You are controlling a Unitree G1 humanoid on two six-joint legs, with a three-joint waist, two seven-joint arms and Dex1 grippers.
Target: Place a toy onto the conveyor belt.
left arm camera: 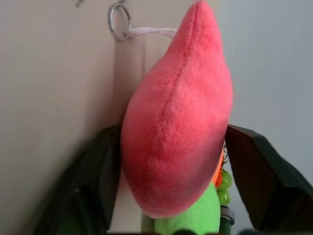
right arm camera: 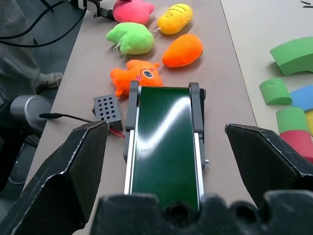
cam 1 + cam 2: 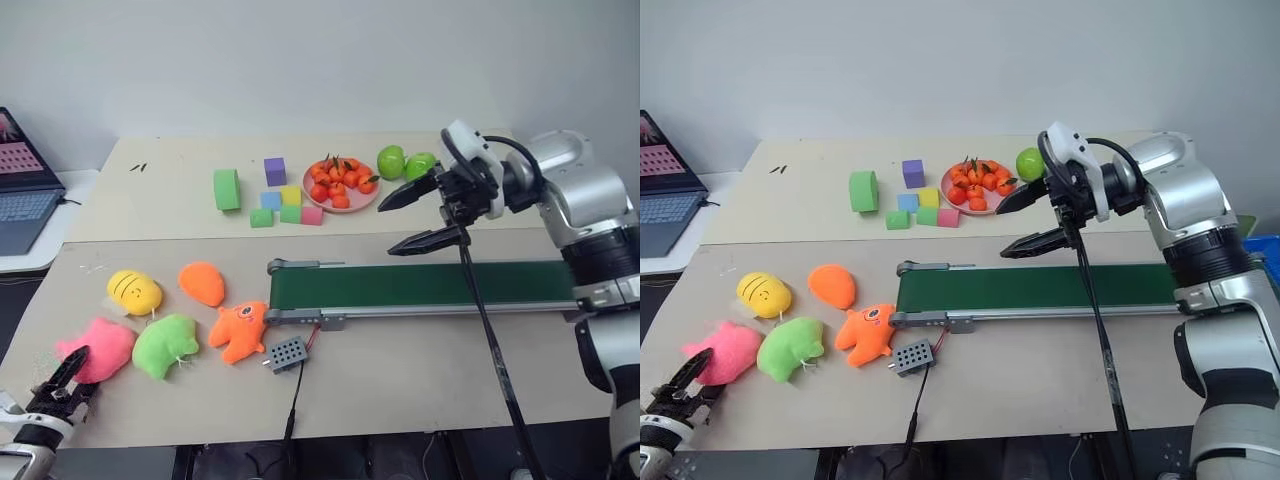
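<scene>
Left hand (image 3: 68,376) fingers straddle the pink toy (image 3: 100,347); whether they clamp it, cannot tell.

The laptop (image 3: 25,190) is cut by the edge; the toy (image 1: 176,127) is beside the green plush (image 1: 190,220).

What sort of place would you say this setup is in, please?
Probably a robotics lab or test bench: a small conveyor belt with loose wiring sits on plain tables, among plush toys and foam blocks, with a laptop alongside.
</scene>
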